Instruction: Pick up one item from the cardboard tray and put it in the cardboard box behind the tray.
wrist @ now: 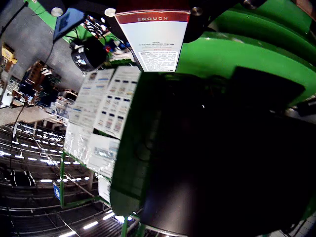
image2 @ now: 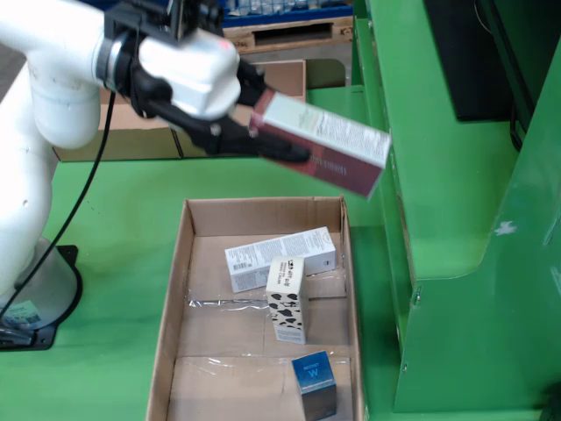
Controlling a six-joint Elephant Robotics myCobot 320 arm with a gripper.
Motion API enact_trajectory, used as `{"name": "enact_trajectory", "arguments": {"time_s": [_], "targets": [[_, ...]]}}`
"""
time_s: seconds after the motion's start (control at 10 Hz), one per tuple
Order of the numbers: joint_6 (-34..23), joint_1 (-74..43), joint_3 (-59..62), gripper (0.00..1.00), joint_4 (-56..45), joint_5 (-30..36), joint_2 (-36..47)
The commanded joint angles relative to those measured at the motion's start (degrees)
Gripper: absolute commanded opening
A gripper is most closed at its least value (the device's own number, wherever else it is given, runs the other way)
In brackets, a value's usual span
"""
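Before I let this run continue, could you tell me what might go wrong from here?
The long box is held at one end by the gripper, tilted, most of it overhanging; it may pivot or slip. If it drops, it lands among the items in the cardboard tray. It also hangs near the green frame.

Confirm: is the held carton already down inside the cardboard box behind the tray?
No. In the side view the tool holds the white-and-maroon carton in the air above the tray's far end, short of the cardboard box.
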Motion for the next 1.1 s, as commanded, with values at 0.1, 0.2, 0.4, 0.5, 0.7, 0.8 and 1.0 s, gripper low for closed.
{"name": "enact_trajectory", "arguments": {"time_s": [0.1, 0.2, 0.4, 0.5, 0.7, 0.8, 1.0], "targets": [[8.08, 44.71, 1.4, 0.0, 2.0, -1.98, 4.5], [10.12, 61.01, 1.4, 0.0, 2.05, -2.0, 3.99], [10.55, 78.52, 1.4, 0.0, 2.07, -2.0, 1.74], [10.17, 89.72, 1.4, 0.0, 2.08, -2.0, 0.82], [9.92, 96.48, 1.4, 0.0, 2.08, -2.0, 0.02], [6.89, 102.09, 1.4, 0.0, 2.09, -2.0, -1.18], [8.42, 104.9, 1.4, 0.0, 2.09, -2.0, -1.64]]}}
